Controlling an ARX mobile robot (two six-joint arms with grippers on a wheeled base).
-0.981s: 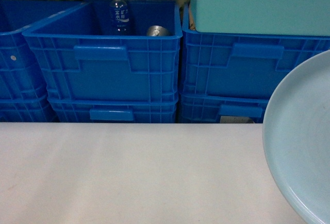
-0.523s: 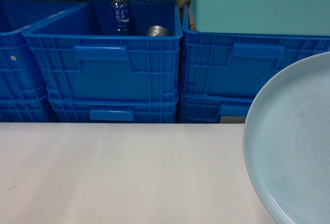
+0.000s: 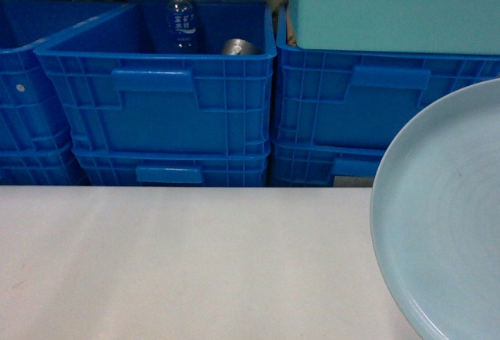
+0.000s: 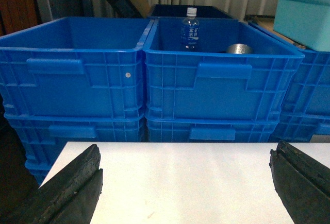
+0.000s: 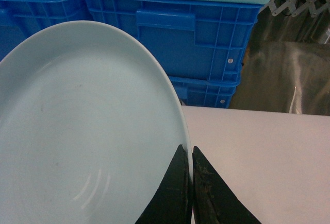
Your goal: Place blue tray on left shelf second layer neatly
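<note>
The blue tray (image 3: 445,223), a round pale sky-blue dish with a raised rim, hangs tilted over the right end of the white table (image 3: 195,262). In the right wrist view the blue tray (image 5: 77,126) fills the left half, and my right gripper (image 5: 188,154) is shut on its right rim, one black finger on each side. My left gripper (image 4: 185,165) is open, its two black fingers far apart above the white table (image 4: 180,183) with nothing between them. A shelf edge shows at the top of the left wrist view.
Stacked dark-blue ribbed crates (image 3: 156,98) line the table's far edge. One holds a water bottle (image 3: 180,19) and a metal can (image 3: 238,46). A pale turquoise bin (image 3: 391,4) sits on the right-hand crates. Crinkled plastic sheeting (image 5: 283,74) hangs at the right.
The tray has shifted left into the head view over the last second, then held about still. The left arm shows no movement.
</note>
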